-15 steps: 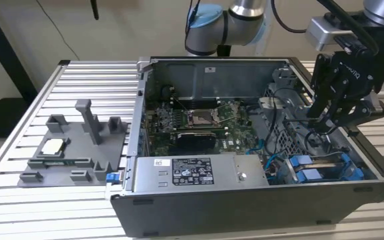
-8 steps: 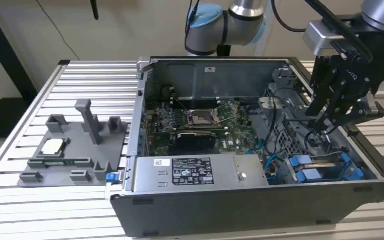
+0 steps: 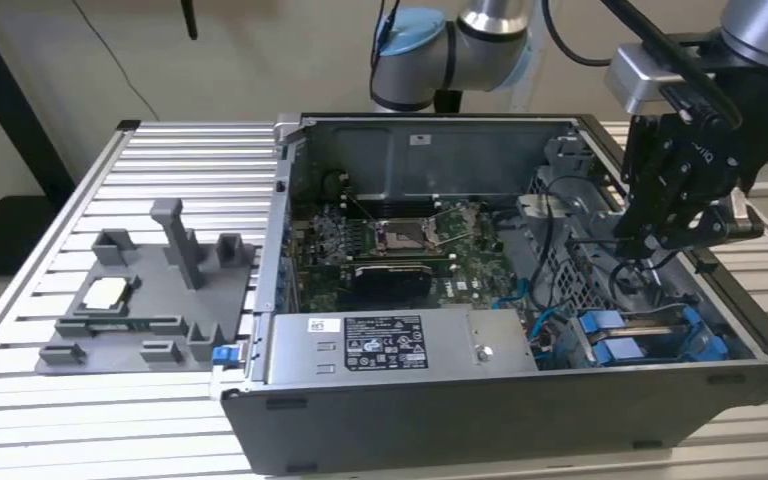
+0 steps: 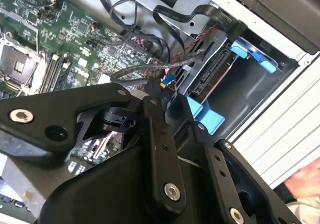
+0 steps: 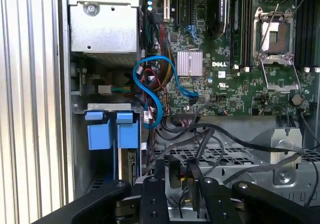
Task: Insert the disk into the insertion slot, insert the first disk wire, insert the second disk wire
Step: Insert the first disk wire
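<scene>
**Disk seated, wire work in hand**

The disk (image 3: 631,348) is sitting in the slot (image 5: 107,106), in the corner of the case (image 3: 491,425) on the exterior view's right. Its blue tabs are showing at the bay mouth, so the first step is looking done. The gripper (image 3: 644,245) is hanging inside the case just above that bay. In both wrist views its fingers are appearing to pinch a black plug (image 5: 173,170) on a dark wire. I am judging this to be one of the two wire steps, though I cannot tell which. The step in hand is calling for square alignment of plug to socket among loose cables. The supply box (image 3: 484,350) is carrying a black-and-white sticker (image 3: 384,345), and the board (image 5: 220,69) is bearing white print; I am reading neither off.
</scene>
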{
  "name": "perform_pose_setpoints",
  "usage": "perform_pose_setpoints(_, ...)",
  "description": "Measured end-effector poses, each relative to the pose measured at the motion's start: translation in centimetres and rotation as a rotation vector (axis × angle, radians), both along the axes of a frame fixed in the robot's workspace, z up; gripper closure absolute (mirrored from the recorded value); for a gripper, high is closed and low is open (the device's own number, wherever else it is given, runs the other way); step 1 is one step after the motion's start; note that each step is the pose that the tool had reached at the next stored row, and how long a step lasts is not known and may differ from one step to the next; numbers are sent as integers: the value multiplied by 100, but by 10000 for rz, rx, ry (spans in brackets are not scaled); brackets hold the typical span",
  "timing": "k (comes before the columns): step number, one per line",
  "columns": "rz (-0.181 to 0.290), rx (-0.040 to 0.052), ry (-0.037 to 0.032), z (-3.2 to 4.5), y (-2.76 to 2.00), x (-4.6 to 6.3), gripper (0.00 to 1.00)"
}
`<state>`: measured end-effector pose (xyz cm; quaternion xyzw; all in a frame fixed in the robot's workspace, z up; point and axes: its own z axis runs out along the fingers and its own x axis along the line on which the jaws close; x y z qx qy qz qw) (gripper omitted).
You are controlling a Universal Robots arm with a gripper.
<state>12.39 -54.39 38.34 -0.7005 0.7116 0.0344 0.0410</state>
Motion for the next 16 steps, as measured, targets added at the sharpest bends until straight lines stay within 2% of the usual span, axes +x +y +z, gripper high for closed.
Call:
perform_pose_setpoints(2, 0, 1, 0, -1, 0, 0, 71)
perform_pose_setpoints(3, 0, 2, 0, -2, 0, 0, 77)
perform_pose_setpoints(5, -1, 1, -1, -2, 0, 0, 81)
perform_pose_setpoints(16, -1, -2, -1, -14, 0, 0, 81)
